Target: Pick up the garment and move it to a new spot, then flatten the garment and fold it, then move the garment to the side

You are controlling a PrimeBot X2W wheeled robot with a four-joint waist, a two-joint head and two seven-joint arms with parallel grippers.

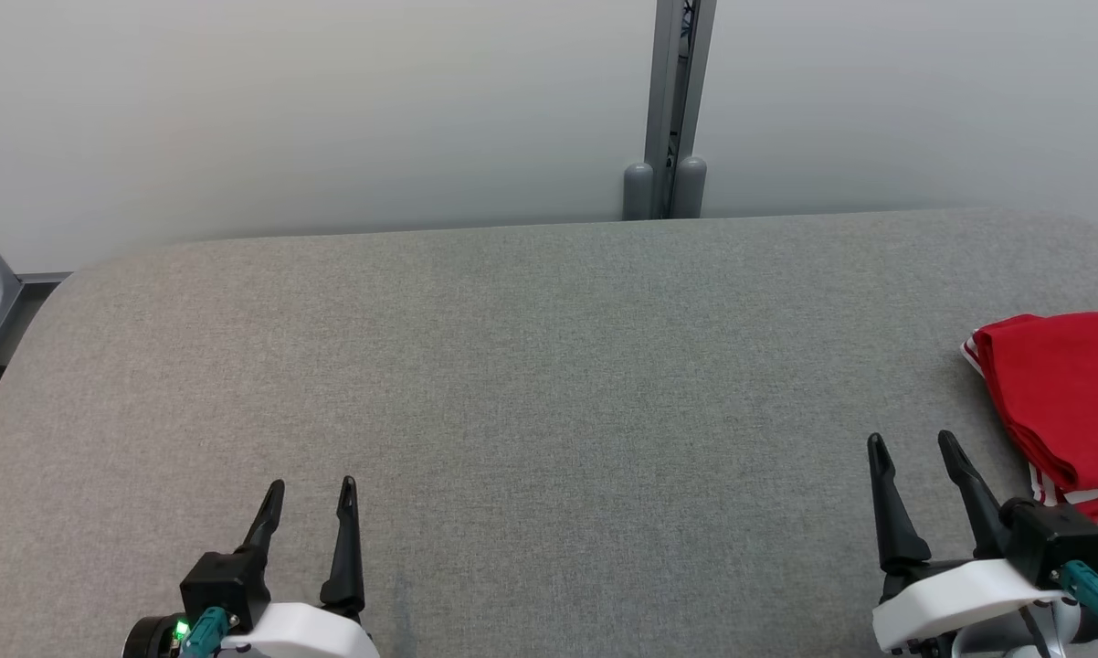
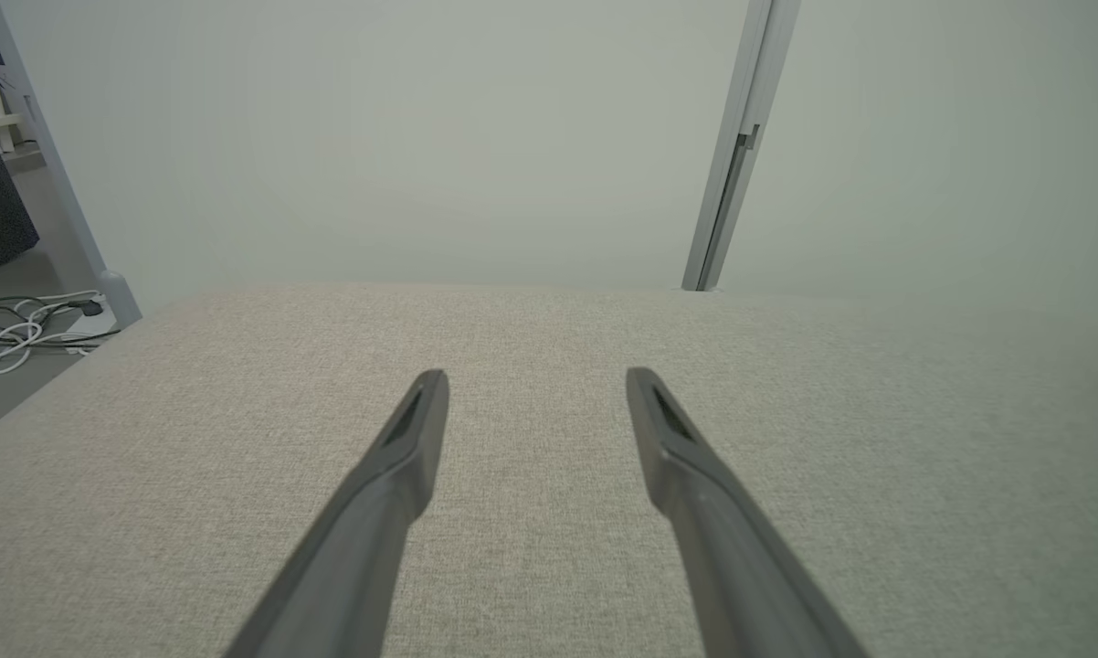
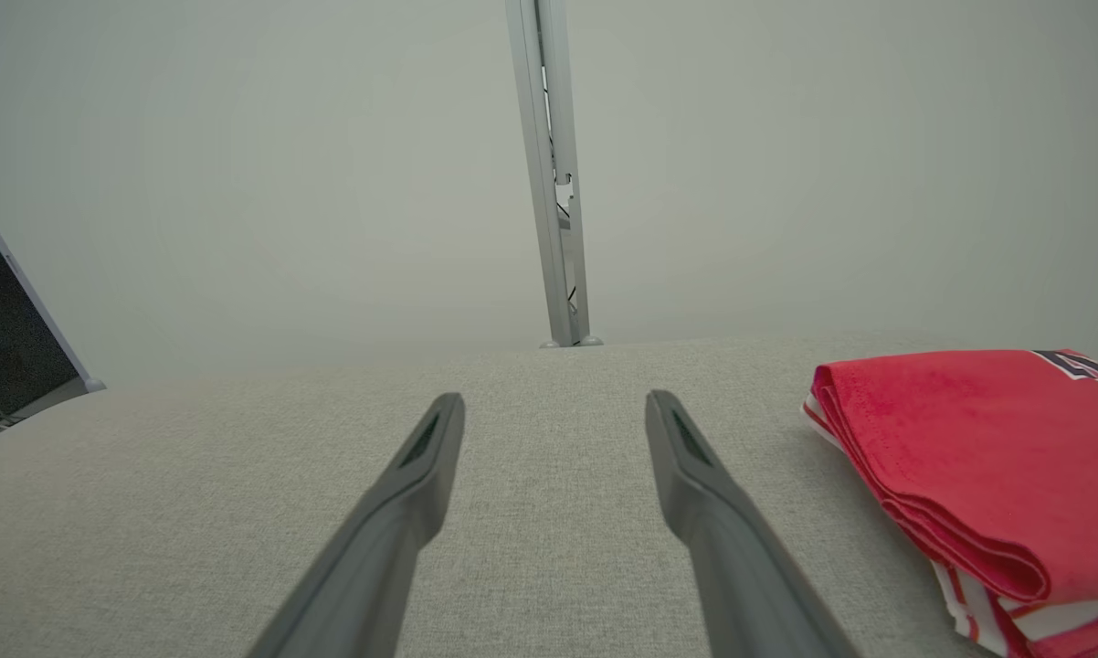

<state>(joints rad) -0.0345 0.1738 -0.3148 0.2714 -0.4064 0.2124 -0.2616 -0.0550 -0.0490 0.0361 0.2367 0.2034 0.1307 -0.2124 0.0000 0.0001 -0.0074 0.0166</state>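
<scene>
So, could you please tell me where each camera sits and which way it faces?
Head view: on the robot's head, looking forward and down at the grey fabric-covered table; left gripper lower left, right gripper lower right, both open.
Left wrist view: on that wrist, looking along its own fingers across the table to a pale wall.
Right wrist view: on that wrist, likewise, own fingers in front.
Shared: head and right wrist views show the folded red white-striped garment right of the right gripper.

Bright, even, soft light; faint shadows; wrist views bend at edges.
</scene>
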